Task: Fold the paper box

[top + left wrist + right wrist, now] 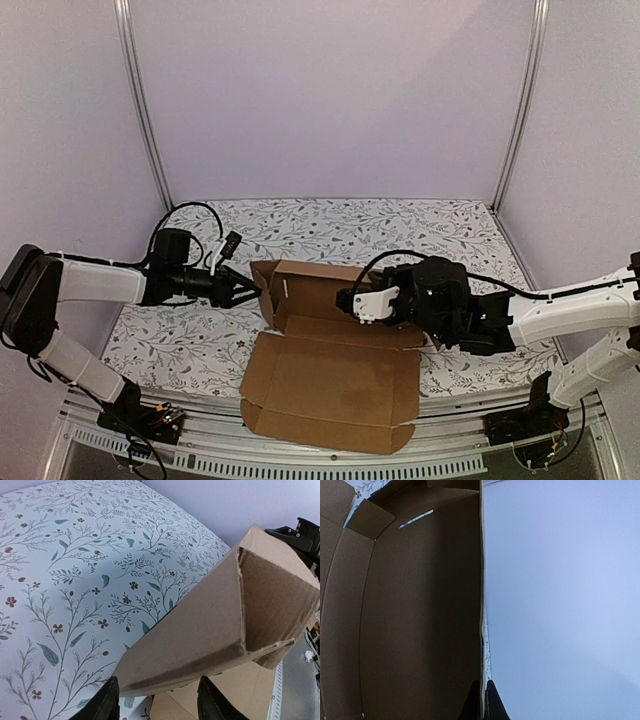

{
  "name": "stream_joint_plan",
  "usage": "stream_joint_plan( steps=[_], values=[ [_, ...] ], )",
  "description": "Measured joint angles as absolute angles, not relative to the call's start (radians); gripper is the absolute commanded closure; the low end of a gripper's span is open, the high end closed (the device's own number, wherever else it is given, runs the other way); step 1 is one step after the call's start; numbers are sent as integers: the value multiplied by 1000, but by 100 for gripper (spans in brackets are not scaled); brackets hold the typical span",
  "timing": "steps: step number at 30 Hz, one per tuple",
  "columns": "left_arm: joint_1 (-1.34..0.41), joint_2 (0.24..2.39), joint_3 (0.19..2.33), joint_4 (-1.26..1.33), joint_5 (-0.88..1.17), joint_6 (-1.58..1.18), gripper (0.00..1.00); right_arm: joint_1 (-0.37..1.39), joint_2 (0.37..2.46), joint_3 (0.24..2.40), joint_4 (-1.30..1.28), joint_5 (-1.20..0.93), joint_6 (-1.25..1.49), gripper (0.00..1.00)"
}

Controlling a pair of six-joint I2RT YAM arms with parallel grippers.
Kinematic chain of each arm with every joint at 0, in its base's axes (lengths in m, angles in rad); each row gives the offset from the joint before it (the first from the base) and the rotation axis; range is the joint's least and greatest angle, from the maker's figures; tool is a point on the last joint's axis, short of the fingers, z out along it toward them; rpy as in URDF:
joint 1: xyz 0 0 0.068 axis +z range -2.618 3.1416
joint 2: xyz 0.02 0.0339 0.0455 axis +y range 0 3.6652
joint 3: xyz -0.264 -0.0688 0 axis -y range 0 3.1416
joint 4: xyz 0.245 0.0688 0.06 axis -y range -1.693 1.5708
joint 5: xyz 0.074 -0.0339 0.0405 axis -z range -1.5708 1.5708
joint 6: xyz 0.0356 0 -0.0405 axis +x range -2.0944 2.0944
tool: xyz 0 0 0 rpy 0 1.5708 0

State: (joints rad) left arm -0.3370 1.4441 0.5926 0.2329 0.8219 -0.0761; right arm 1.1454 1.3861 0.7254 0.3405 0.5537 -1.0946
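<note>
Centre frame on the flower-print table (pixel 400 225), the plain brown corrugated cardboard paper box (pixel 330 385) has its back wall stood up by the right gripper (pixel 482 702) pinching its rim, while the left gripper (pixel 157 697) straddles the raised side wall, fingers apart, to brace it, though a true clamp is hard to tell.

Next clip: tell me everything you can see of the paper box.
The paper box is plain brown corrugated cardboard, unprinted, half folded. Its large panel with small corner flaps lies flat at the near edge of the table; the back and left walls stand up. The right claw is shut on one wall's edge. The left claw straddles the doubled left wall; grip unclear.
</note>
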Motion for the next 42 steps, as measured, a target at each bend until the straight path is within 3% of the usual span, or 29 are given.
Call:
stream_joint_plan(
  steps=[19, 42],
  values=[
    [-339, 1521, 619, 250, 1028, -84, 59, 1154, 1296, 726, 186, 533, -995, 100],
    [-432, 1514, 607, 252, 1034, -121, 55, 1161, 1352, 732, 227, 619, -996, 100]
  ],
)
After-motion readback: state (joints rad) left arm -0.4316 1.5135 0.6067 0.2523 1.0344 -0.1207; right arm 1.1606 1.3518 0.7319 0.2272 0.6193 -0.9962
